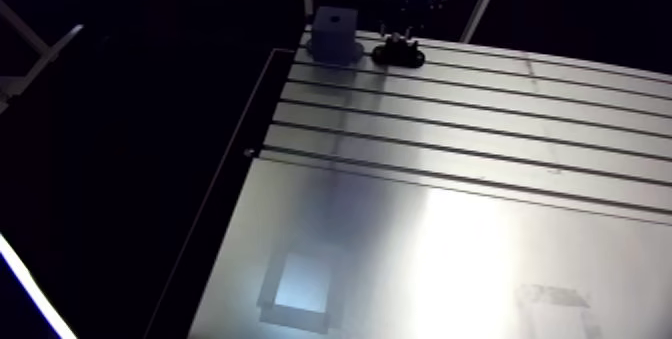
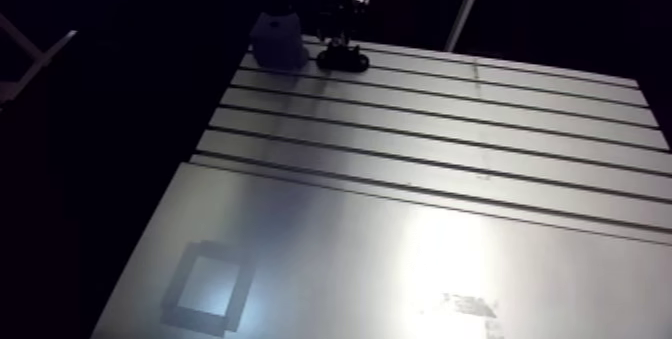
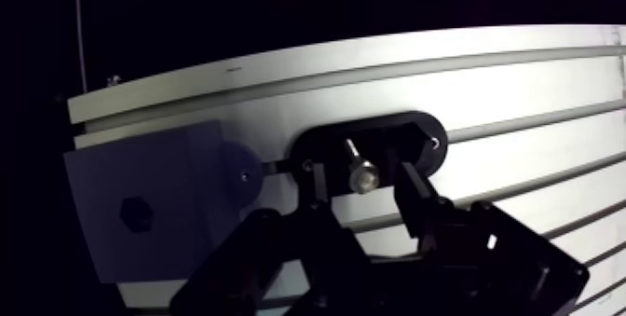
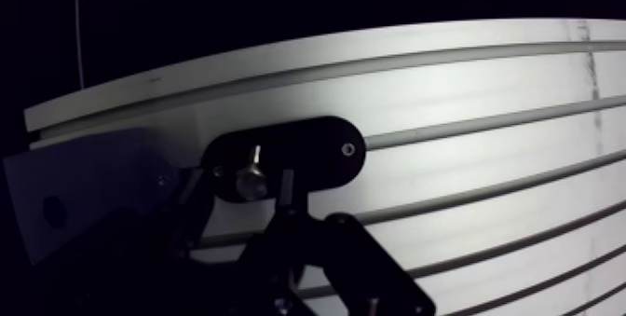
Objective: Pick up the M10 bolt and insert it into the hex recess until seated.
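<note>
wrist view: m10 bolt (image 3: 360,169) upright on black oval holder (image 3: 421,133), btwn gripper (image 3: 360,178) fingers w/ gaps both sides; jaws apart, nothing clamped. grey block (image 3: 172,185) w/ hex recess (image 3: 138,214) beside holder.

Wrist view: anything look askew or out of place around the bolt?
Nothing stands out. The M10 bolt sits in its black holder, inside the open gripper, and the hex recess in the grey block beside it looks unobstructed.

Slotted aluminium table (image 1: 480,213) is seen across the frame's centre and lower right. Grey block (image 1: 337,33) and black oval holder (image 1: 399,56) are set side by side near its far edge, upper centre.
</note>
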You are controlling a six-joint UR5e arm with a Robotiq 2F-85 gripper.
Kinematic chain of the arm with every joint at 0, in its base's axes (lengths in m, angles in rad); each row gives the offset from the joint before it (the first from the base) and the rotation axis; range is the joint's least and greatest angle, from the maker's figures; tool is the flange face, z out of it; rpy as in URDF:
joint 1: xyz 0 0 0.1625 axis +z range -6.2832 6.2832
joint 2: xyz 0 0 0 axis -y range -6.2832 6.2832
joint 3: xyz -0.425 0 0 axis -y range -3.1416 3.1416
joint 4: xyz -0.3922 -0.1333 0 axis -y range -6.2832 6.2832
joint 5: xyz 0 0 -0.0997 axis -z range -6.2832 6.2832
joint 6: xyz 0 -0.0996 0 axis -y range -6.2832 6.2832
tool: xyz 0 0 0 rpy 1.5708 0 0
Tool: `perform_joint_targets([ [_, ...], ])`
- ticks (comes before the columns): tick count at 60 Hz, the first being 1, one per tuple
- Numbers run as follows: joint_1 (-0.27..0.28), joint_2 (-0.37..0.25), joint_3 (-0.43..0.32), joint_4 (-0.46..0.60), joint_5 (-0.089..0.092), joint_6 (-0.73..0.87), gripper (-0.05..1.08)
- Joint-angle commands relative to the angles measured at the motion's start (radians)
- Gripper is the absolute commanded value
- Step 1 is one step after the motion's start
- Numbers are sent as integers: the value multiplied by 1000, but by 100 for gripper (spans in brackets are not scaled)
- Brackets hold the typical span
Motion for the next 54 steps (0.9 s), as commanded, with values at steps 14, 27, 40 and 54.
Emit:
perform_joint_targets([
  [14, 1, 0, -1, 3, -7, 2, 52],
  [27, 1, 0, -1, 3, -10, 2, 54],
  [40, 1, 2, -1, 3, -10, 2, 56],
  [54, 1, 5, -1, 2, -10, 1, 58],
])
